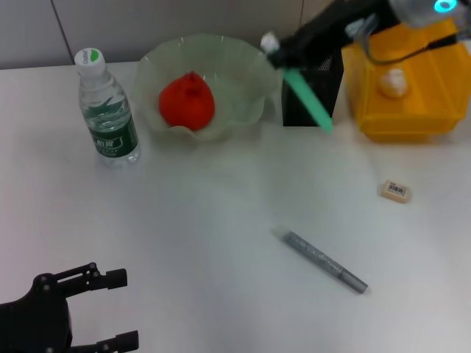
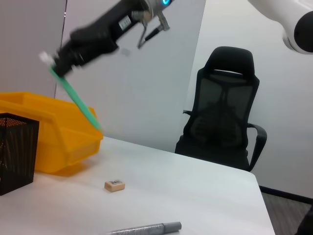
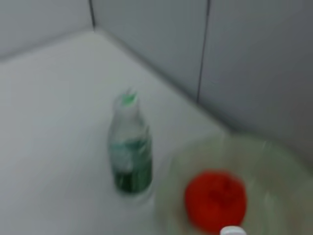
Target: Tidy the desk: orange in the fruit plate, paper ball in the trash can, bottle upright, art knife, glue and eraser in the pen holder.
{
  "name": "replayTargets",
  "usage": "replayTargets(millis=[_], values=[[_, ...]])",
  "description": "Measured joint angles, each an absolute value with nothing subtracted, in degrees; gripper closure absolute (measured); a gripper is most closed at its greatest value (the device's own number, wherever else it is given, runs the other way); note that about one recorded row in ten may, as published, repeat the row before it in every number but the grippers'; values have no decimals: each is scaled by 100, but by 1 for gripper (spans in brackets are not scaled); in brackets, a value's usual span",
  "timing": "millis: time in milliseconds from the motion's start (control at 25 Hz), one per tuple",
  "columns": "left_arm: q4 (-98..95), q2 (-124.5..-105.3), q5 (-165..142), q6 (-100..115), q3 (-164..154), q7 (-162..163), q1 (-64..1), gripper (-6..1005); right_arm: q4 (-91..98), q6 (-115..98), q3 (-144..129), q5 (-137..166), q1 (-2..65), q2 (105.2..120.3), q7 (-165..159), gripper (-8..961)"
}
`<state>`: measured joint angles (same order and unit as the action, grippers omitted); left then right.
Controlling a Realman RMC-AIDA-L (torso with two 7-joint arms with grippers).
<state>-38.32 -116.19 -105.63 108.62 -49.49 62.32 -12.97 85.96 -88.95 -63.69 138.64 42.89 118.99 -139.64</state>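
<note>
Right gripper [image 1: 274,50] is up over the far side of the desk, just above the black mesh pen holder [image 1: 313,99], pinching the white-capped end of a long green stick-shaped item [image 1: 309,101], which I take for the art knife. It hangs tilted, its lower tip in front of the holder's near right corner; I can't tell if it touches anything. In the left wrist view the same arm [image 2: 93,36] holds it slanting down across the yellow trash can [image 2: 58,132].

Paper ball [image 1: 392,81] sits inside the trash can [image 1: 412,118], far right. Orange [image 1: 187,101] lies in the pale-green fruit plate [image 1: 243,70], far centre, just left of the pen holder. Bottle [image 1: 107,110] stands upright at far left, near the plate but apart from it.

Eraser [image 1: 394,191] lies on the white desk [image 1: 206,220] at right, barcode sticker up, nearer to me than the trash can. A grey pen-like stick [image 1: 324,261] lies diagonally at near centre-right, well apart from the eraser.

Left gripper [image 1: 99,309] is parked low at near left, fingers spread, holding nothing.
</note>
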Motion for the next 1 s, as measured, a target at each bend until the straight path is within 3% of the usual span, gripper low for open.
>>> replayTargets(millis=[440,1000], values=[[-3799,-11628,-10530,10836,-4939,6231,-1309,197,7840,-6780,-5901,12525,3658,11901,-11757,735],[-3796,-11646,-10528,10835,-4939,6232,-1310,197,6227,-5527,-5568,11490,3744,11847,-10146,707]])
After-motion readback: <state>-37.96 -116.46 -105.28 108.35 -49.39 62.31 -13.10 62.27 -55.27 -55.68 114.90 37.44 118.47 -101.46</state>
